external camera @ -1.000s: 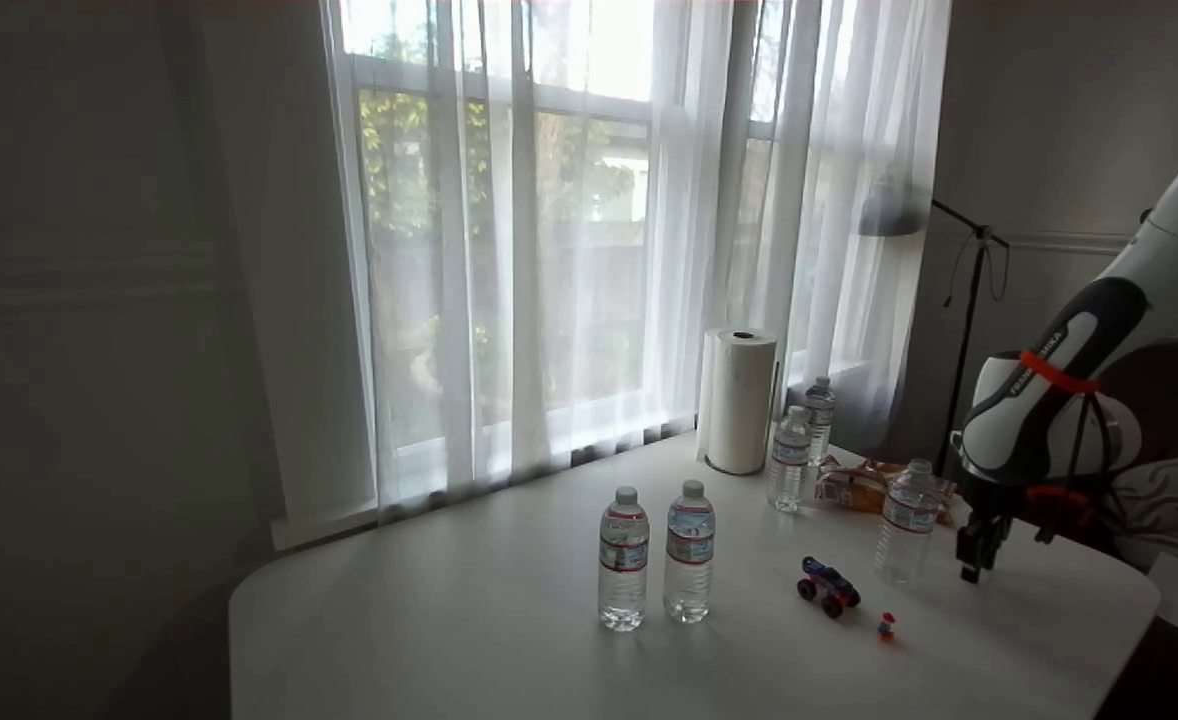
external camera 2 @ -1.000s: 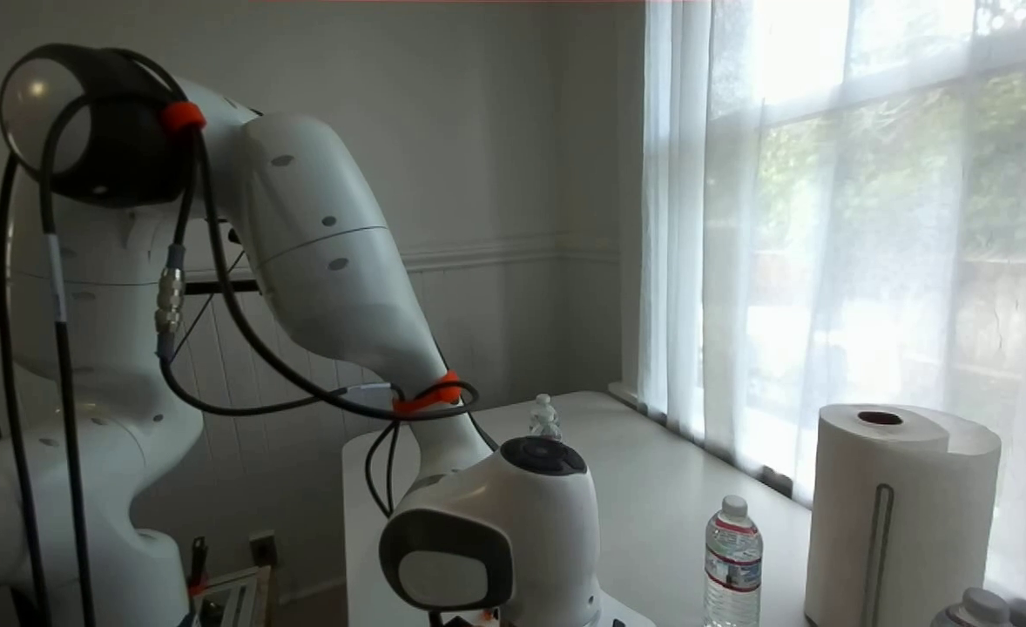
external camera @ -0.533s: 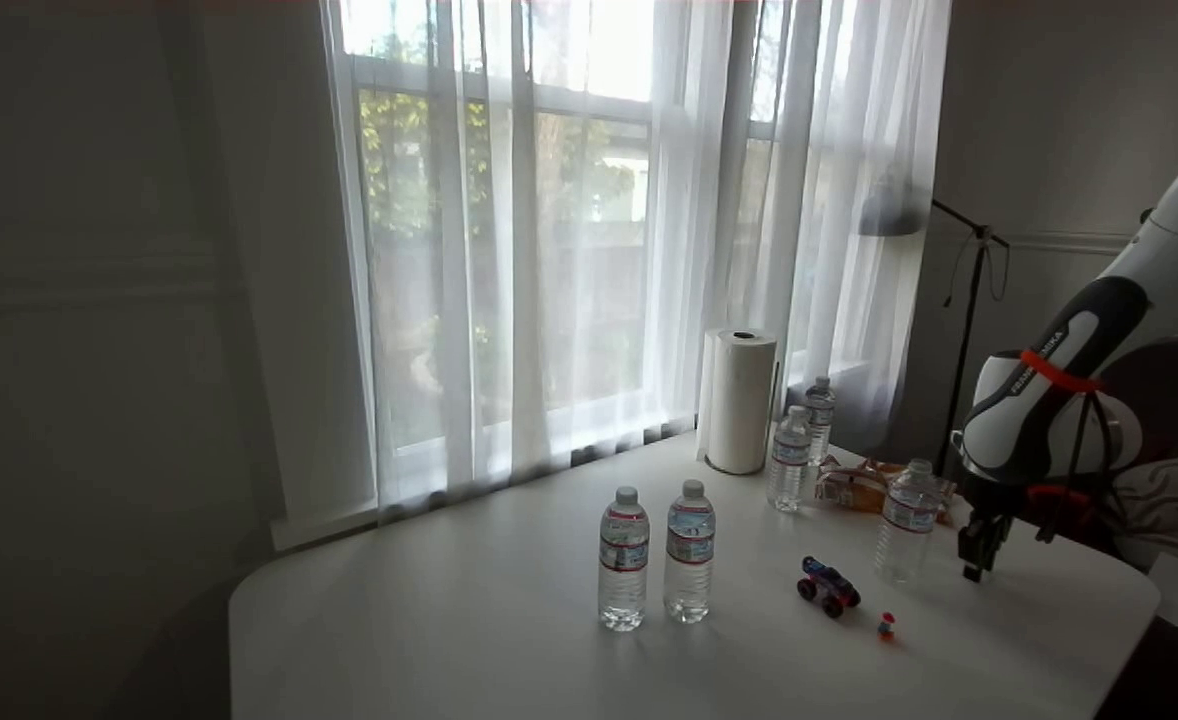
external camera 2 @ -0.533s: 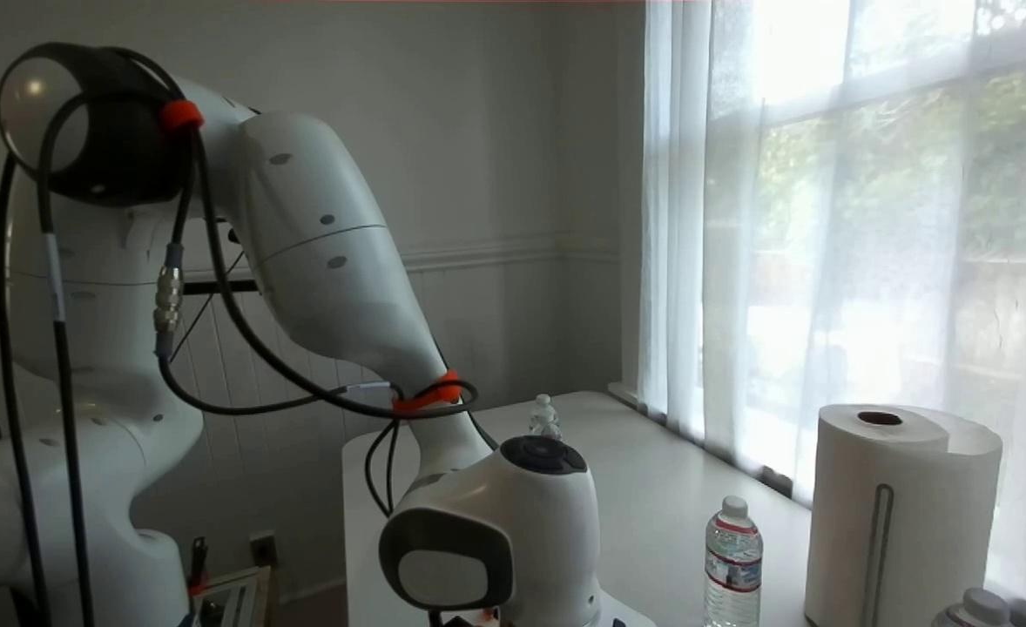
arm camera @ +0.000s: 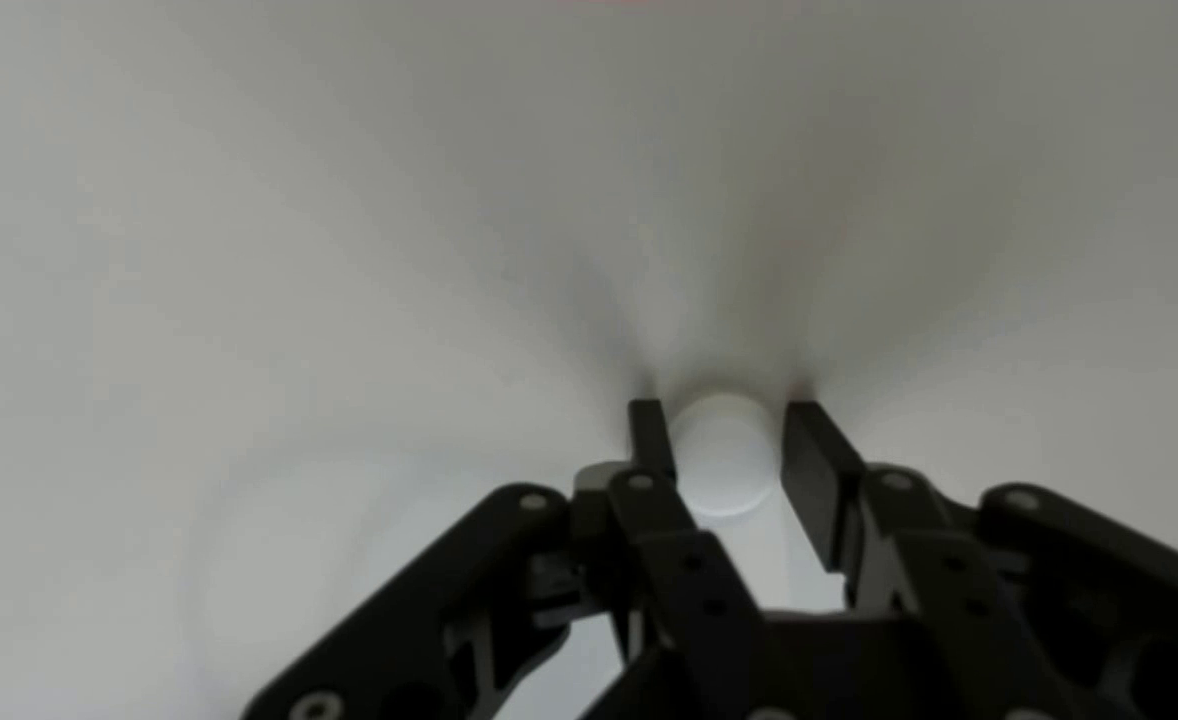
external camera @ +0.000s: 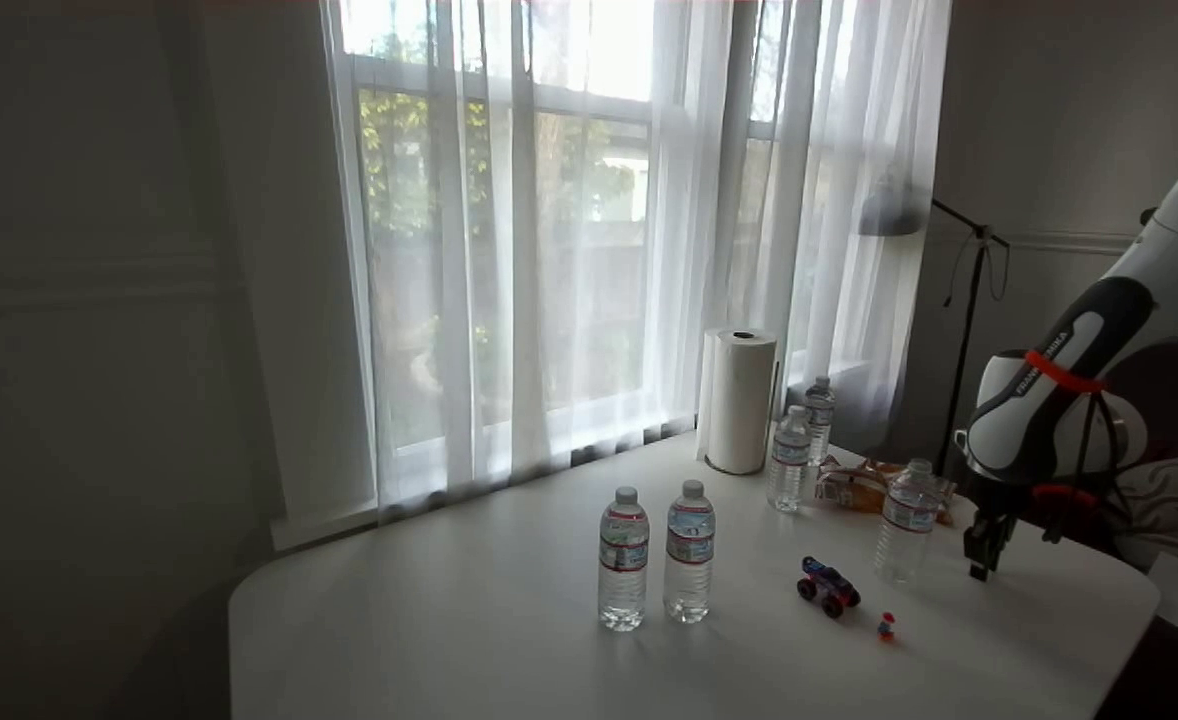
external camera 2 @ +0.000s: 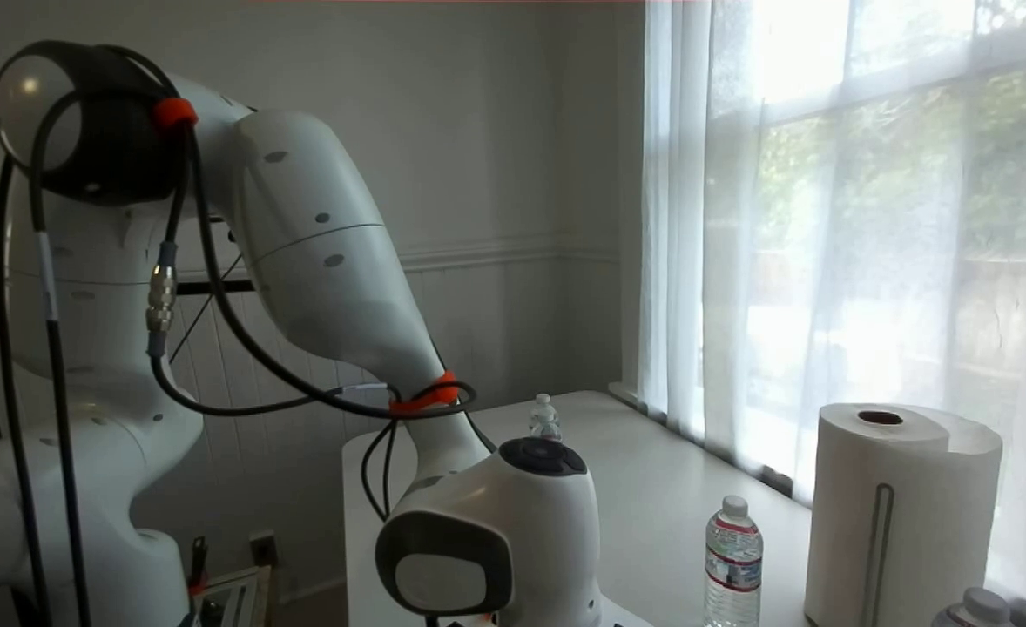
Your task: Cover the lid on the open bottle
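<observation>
A small round white lid shows top-up in the wrist view, close to the white table top. My gripper points down with one dark finger on each side of the lid. The gap between the fingers is about the lid's width; whether they press on it cannot be told. In an exterior view my gripper is low over the table and the lid is hidden by it. A clear water bottle stands upright beside the gripper; its top looks clear, but is too small to be sure it is open.
Upright capped bottles stand on the table. A toy truck and small figure are near the gripper. A snack bag and paper towel roll stand farther back.
My gripper has shifted slightly to the right in an exterior view, and the arm's elbow has moved a little to the left and up in an exterior view. The bottles and toys have not moved.
</observation>
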You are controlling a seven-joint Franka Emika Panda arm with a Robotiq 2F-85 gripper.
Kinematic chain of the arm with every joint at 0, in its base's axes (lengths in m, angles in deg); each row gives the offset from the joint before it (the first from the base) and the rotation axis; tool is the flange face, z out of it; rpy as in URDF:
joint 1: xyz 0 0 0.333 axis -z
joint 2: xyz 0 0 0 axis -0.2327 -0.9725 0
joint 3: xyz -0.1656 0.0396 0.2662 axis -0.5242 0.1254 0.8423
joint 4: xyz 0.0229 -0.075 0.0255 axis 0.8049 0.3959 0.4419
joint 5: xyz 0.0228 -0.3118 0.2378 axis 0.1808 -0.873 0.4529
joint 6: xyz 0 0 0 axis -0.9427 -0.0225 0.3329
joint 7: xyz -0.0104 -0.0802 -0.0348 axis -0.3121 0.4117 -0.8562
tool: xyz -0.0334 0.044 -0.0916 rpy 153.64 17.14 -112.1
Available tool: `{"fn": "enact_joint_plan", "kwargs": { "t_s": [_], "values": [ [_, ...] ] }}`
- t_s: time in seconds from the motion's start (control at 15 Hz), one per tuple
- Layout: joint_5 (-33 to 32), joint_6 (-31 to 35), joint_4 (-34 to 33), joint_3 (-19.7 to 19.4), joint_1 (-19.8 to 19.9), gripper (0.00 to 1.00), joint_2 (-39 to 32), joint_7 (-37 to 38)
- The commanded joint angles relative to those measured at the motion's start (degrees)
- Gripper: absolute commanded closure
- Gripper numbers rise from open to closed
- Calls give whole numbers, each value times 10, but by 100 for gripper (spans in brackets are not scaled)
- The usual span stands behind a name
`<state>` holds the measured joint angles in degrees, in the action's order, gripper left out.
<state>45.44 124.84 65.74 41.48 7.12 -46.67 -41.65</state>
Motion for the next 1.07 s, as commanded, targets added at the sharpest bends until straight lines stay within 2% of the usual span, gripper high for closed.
{"fn": "enact_joint_plan", "kwargs": {
  "t_s": [0.0,0.07,0.33,1.0],
  "values": [
    [-18,-15,7,-8,3,64,23,-3],
    [-20,-15,7,-10,3,68,24,-2],
    [-25,-15,7,-13,1,71,32,0],
    [-42,-22,15,-18,-4,70,76,0]
  ]
}}
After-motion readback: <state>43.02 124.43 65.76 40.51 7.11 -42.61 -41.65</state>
